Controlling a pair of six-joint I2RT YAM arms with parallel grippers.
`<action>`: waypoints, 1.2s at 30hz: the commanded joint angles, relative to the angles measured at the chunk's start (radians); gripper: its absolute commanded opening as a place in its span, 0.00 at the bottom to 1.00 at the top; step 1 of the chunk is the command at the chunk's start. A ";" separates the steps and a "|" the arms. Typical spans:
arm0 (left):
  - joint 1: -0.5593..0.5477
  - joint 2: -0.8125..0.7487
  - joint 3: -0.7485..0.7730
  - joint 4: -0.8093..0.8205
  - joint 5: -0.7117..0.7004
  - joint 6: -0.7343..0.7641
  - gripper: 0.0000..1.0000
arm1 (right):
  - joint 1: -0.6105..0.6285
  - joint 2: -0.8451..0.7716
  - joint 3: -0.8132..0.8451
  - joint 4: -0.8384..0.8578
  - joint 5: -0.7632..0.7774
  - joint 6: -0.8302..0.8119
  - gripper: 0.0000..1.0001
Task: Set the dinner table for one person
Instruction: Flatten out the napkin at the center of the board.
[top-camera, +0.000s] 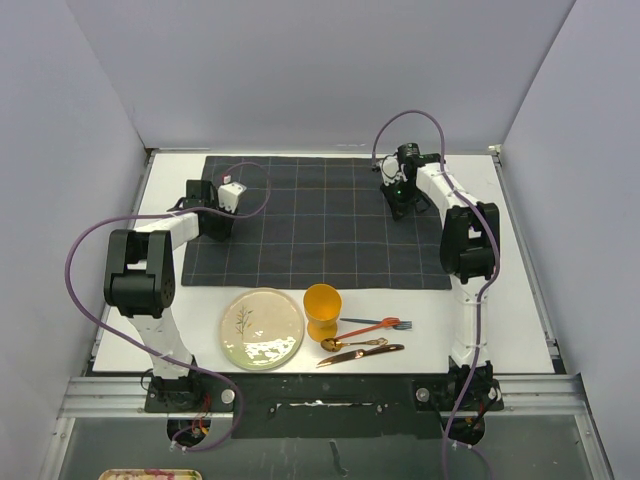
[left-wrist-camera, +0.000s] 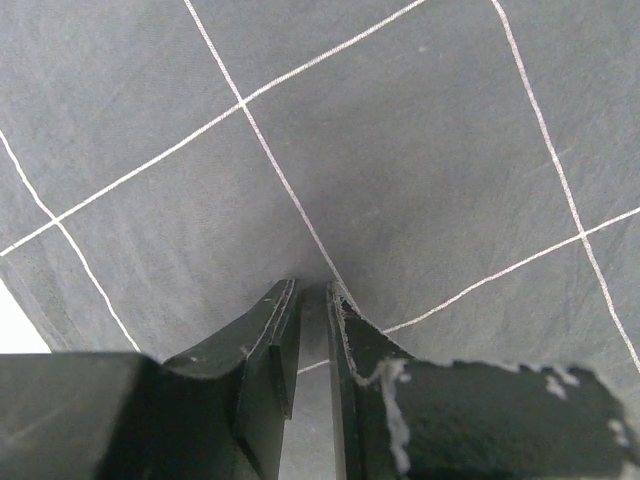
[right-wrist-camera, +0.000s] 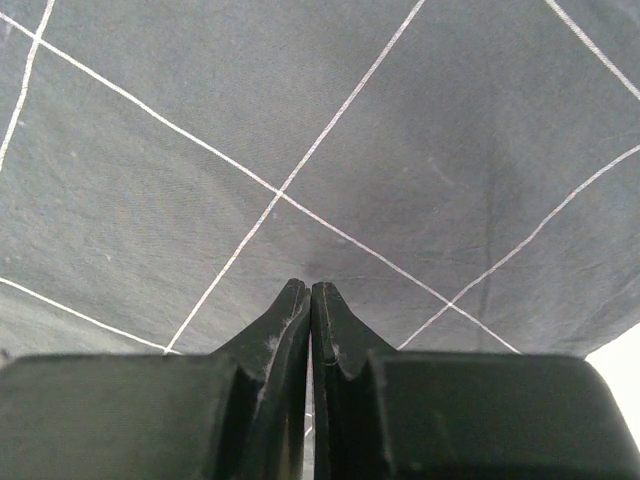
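Observation:
The dinner table is white, and a dark grey cloth with a thin light grid lies spread on it. My left gripper is down on the cloth's left part. In the left wrist view its jaws stand a narrow slit apart, and the cloth lies flat at the tips. My right gripper is down on the cloth's far right part. In the right wrist view its jaws are pressed together, and the cloth looks smooth at the tips.
In front of the cloth stand a pale green plate and an orange cup. A fork, a spoon and a knife lie to the cup's right. A metal rail runs along the near edge.

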 joint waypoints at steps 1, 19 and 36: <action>-0.005 -0.012 0.038 -0.034 -0.018 0.022 0.16 | -0.006 -0.016 0.021 -0.025 -0.026 -0.001 0.00; -0.009 -0.092 -0.013 -0.115 -0.065 0.065 0.10 | -0.004 -0.067 -0.074 -0.037 -0.058 0.012 0.00; -0.010 -0.151 -0.019 -0.157 -0.062 0.062 0.08 | 0.000 -0.113 -0.120 -0.032 -0.067 0.023 0.00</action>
